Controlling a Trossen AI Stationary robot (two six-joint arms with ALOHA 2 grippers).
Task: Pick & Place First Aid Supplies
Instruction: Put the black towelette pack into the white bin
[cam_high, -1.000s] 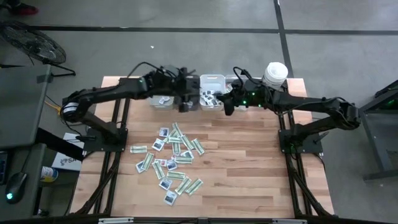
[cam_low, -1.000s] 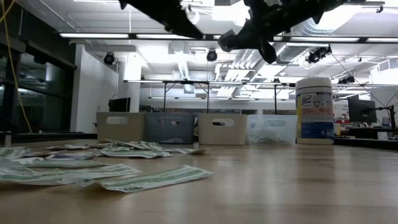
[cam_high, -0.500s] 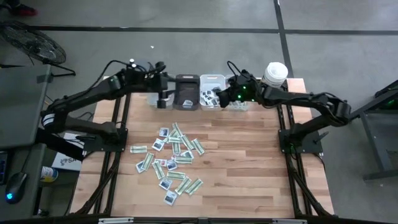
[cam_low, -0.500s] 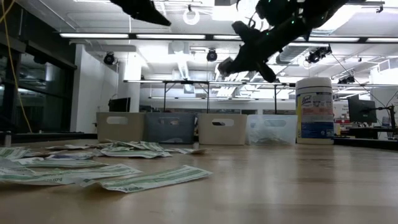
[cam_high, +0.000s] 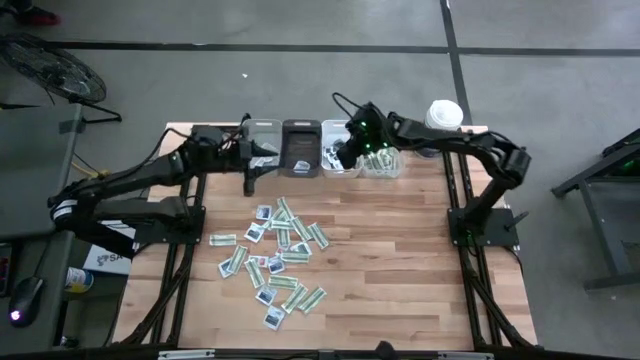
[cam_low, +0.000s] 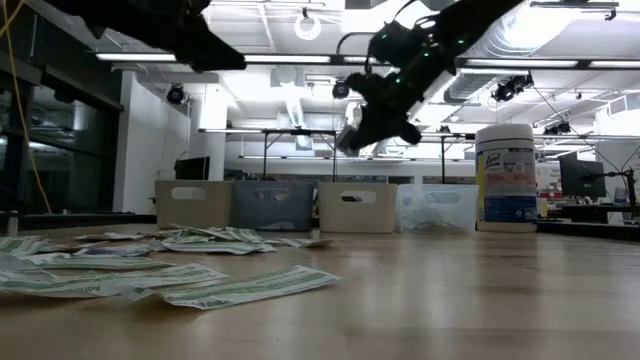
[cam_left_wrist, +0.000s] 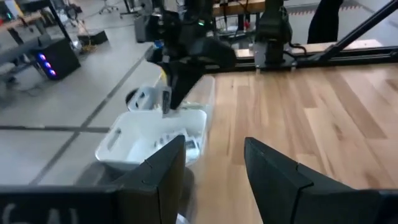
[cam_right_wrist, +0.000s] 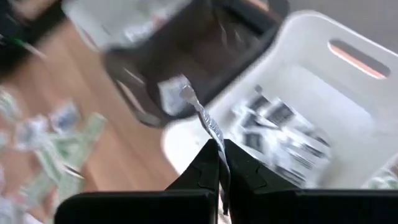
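A thin packet (cam_right_wrist: 205, 121) is pinched in the closed jaws of the right gripper (cam_high: 347, 153), above the white bin (cam_high: 340, 160) at the upper centre of the high view. The loose packets (cam_high: 275, 260) lie scattered mid-table, with bare wood (cam_high: 400, 260) to their right. The left gripper (cam_high: 250, 178), jaws partly apart and empty, is held by the bin row's left end, near the table's far edge.
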